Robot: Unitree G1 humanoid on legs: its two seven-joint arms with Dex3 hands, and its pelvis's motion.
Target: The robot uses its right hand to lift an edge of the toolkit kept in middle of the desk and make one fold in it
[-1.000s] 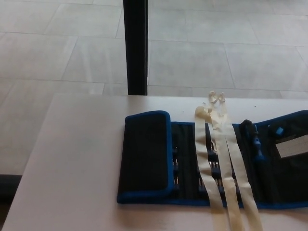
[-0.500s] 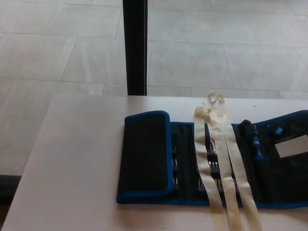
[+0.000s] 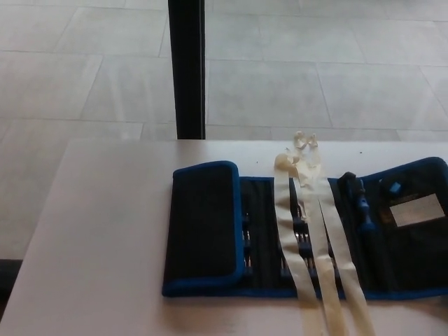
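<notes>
A black toolkit roll with blue trim (image 3: 308,231) lies across the white desk (image 3: 105,231). Its left end is folded over into a flap (image 3: 203,227) that lies flat on the rest. Small tools (image 3: 297,234) sit in pockets in the open middle part, and a blue-handled tool (image 3: 364,206) lies further right. A white label (image 3: 418,208) shows on the right section. Cream straps (image 3: 318,252) run over the roll from its far edge to the near edge. Neither hand shows in the head view.
A black post (image 3: 186,66) stands behind the desk's far edge. Grey tiled floor (image 3: 315,70) fills the background. The desk's left edge runs diagonally at the lower left, with bare desk surface left of the roll.
The whole picture has shifted a little left, so the camera has moved. The toolkit and straps lie as before.
</notes>
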